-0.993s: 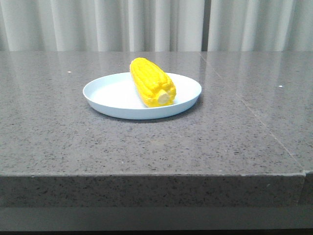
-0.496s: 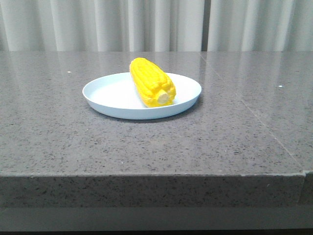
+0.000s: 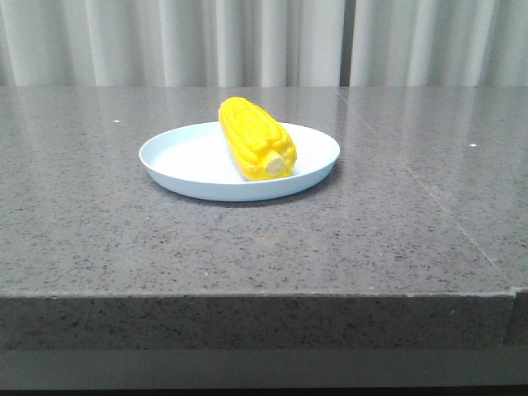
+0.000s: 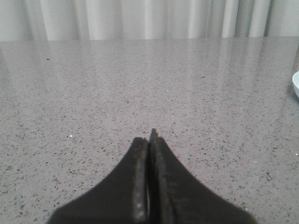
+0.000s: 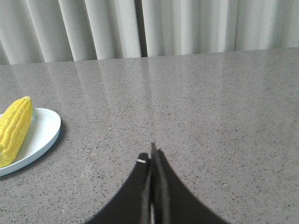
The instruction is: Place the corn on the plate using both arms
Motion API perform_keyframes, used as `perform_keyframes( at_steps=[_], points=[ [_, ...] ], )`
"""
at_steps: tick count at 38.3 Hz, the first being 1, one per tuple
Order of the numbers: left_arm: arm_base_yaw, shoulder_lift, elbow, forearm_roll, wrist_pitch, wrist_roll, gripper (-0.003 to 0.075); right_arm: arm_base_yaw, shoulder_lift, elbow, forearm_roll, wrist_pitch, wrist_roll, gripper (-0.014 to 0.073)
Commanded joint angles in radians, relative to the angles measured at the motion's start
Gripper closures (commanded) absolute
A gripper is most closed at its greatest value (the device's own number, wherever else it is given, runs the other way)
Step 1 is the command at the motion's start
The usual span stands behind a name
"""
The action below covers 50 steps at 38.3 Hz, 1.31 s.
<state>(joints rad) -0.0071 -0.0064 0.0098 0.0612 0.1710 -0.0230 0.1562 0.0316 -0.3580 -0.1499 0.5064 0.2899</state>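
The corn (image 3: 256, 139) lies on the plate (image 3: 181, 153), right of the plate's middle in the front view, its cream stub end toward the camera and its tapered tip pointing away. The plate sits flat on the grey speckled desk (image 3: 247, 247), with pale curtains (image 3: 247, 41) behind the far edge.

Neither arm shows in the front view. In the left wrist view the left end effector (image 4: 149, 142) hangs over bare desk with its two black fingers pressed together and nothing between them; only a sliver of the plate's rim (image 4: 295, 84) shows at the frame's edge, well apart from the tips. In the right wrist view the right end effector (image 5: 152, 158) is likewise closed tight and empty, over bare desk. The corn (image 5: 14, 128) and plate (image 5: 44, 135) sit off to one side of it, apart from the fingers and touching neither.
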Motion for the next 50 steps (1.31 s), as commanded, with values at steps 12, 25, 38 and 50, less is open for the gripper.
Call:
perform_keyframes(
  at_steps=[12, 25, 38, 50],
  points=[
    [0.0, -0.016, 0.021, -0.01, -0.086, -0.002, 0.0741, -0.003, 0.011, -0.022, -0.024, -0.083, -0.005, 0.0653],
    [0.0, -0.016, 0.021, -0.01, -0.086, -0.002, 0.0741, -0.017, 0.01, 0.108, 0.037, -0.295, -0.152, 0.0653],
    [0.0, -0.016, 0.021, -0.01, -0.086, -0.002, 0.0741, -0.108, 0.005, 0.336, 0.243, -0.416, -0.255, 0.0653],
    [0.0, -0.016, 0.021, -0.01, -0.086, -0.002, 0.0741, -0.132, -0.036, 0.363, 0.244, -0.389, -0.256, 0.0653]
  ],
)
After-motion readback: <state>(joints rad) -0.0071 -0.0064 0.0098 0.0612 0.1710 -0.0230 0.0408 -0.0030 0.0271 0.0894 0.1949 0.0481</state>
